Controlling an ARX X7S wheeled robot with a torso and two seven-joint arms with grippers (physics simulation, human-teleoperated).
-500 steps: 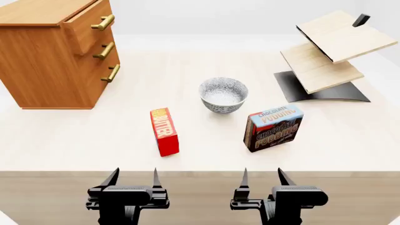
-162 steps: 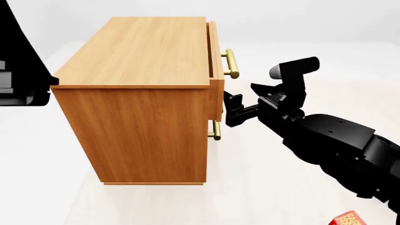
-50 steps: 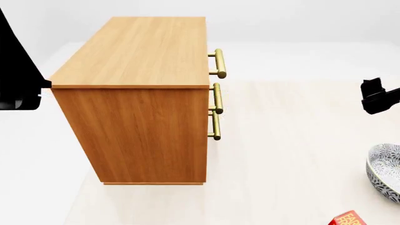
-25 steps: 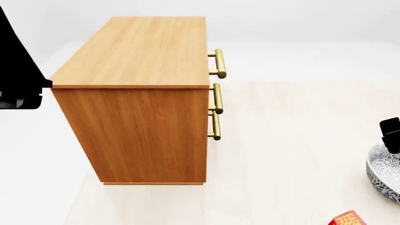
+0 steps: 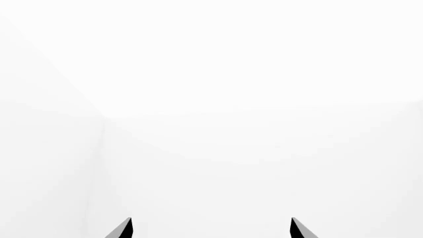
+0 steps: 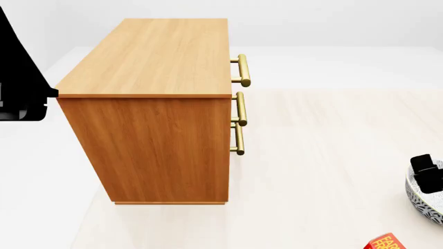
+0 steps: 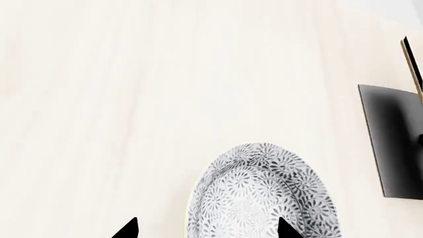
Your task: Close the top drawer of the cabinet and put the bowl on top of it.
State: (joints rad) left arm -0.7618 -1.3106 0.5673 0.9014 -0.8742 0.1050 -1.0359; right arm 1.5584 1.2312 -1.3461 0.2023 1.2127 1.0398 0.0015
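Head view: the cabinet (image 6: 149, 104) fills the left half, its flat top bare. The top drawer (image 6: 230, 57) sits flush with the two fronts below it, only the brass handles (image 6: 239, 70) standing proud of the face. To its right the pale table (image 6: 325, 155) lies open all the way to the frame's right edge. There the bowl (image 6: 424, 199) is cut off by the edge, well apart from the cabinet, and a red box (image 6: 385, 242) shows just its corner at the bottom. The right gripper (image 7: 201, 228) hangs just over the bowl's near rim, tips wide apart with nothing between them; a black rack base (image 7: 390, 139) stands to one side. The left gripper (image 5: 210, 228) faces blank white, its tips spread and holding nothing.
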